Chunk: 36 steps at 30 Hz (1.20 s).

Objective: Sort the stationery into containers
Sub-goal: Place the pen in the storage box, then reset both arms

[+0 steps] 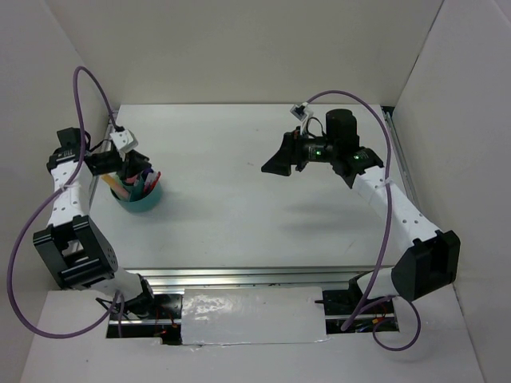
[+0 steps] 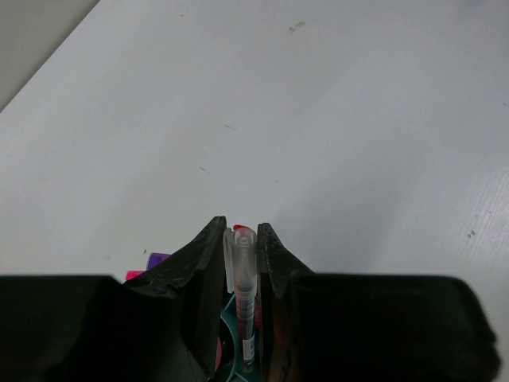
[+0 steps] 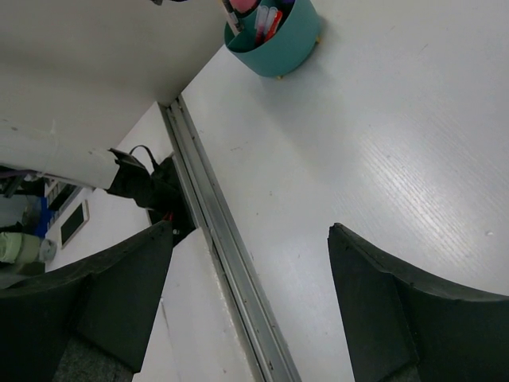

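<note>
The teal cup (image 1: 144,203) stands at the left of the table and holds several pens and highlighters (image 1: 136,185). My left gripper (image 1: 132,163) hangs right over it, shut on a thin pen with a clear cap (image 2: 241,263). The pen stands upright with its lower end inside the cup (image 2: 229,317). Pink and purple marker ends (image 2: 157,259) peek out beside the left finger. My right gripper (image 1: 271,166) is open and empty, raised above the middle right of the table. In the right wrist view the cup (image 3: 278,44) with its pens (image 3: 258,16) lies far off.
White walls close in the table on the left, back and right. An aluminium rail (image 1: 239,278) runs along the near edge and also shows in the right wrist view (image 3: 231,263). Purple cables (image 1: 96,84) loop over both arms.
</note>
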Each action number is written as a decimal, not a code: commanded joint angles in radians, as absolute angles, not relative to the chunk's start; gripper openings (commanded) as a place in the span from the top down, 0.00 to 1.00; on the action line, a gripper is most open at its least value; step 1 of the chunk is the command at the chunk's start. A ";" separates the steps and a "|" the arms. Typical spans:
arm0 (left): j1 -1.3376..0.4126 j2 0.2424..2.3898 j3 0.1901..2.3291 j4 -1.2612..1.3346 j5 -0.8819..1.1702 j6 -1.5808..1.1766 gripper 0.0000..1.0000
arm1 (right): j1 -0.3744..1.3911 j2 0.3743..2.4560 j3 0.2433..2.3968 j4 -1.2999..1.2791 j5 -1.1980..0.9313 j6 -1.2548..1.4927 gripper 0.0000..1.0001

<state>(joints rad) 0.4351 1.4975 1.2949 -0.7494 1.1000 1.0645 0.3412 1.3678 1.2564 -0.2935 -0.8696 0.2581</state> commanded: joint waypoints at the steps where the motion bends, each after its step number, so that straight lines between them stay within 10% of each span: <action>1: 0.449 1.523 1.267 -0.773 1.193 1.176 1.00 | 0.333 1.384 1.269 -0.282 -0.893 0.265 0.15; 10: 0.469 1.558 1.227 -0.753 1.230 1.189 0.92 | 0.333 1.397 1.279 -0.293 -0.900 0.271 0.16; 18: 0.488 1.563 1.215 -0.773 1.220 1.217 0.47 | 0.334 1.402 1.296 -0.314 -0.893 0.259 0.16; 29: 0.479 1.467 1.437 -0.872 1.191 0.994 0.37 | 0.238 1.312 1.348 -0.454 -0.832 0.131 0.15; 34: 0.183 1.424 1.606 -0.930 0.651 0.606 0.27 | 0.158 1.210 1.322 -0.597 -0.624 -0.059 0.12; 36: 0.067 1.399 1.583 -0.916 0.542 0.499 0.06 | 0.128 1.152 1.280 -0.633 -0.536 -0.095 0.09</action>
